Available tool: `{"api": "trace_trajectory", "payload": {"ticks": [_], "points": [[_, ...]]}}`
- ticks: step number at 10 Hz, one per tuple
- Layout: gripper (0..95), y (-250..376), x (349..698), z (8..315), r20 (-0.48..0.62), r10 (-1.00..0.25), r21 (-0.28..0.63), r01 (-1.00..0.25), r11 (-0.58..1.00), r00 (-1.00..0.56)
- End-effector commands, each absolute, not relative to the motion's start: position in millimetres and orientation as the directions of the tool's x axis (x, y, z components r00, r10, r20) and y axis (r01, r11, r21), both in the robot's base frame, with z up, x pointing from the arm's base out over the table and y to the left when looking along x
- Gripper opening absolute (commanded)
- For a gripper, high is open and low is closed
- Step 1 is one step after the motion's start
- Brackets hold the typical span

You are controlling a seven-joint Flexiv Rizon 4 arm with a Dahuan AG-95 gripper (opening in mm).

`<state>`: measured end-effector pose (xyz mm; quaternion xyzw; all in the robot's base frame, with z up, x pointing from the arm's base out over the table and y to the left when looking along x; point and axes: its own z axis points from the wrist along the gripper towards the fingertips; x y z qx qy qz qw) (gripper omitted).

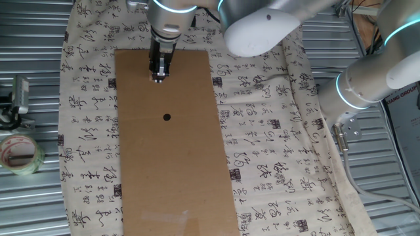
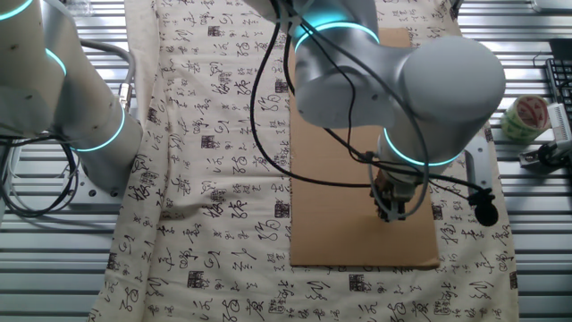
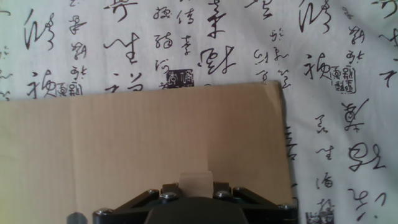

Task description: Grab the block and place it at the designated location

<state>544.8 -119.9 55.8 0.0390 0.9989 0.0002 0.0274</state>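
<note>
- The block (image 3: 195, 183) is seen in the hand view as a pale tan cube pinched between the two fingers of the tool (image 3: 195, 191), on or just above the brown cardboard sheet (image 3: 124, 155).
- In one fixed view, the tool (image 1: 159, 77) is placed near the sheet's far end, at roughly 12 o'clock from the designated location (image 1: 167, 118), and apart from it.
- The sheet is laid on a calligraphy-printed cloth (image 1: 275, 151) spread over the ribbed metal bench (image 1: 29, 196).
- A tape roll (image 1: 20, 154) is found at the bench's 9 o'clock edge.
</note>
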Motion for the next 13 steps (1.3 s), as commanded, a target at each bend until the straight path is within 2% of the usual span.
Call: {"api": "trace_trajectory", "payload": {"ticks": [1, 13], "points": [[0.0, -117, 544, 56, -0.053, 0.082, 0.003, 0.082, 0.997, -0.995], [0.0, -82, 527, 51, -0.054, 0.099, 0.010, 0.099, 0.995, -0.994]]}}
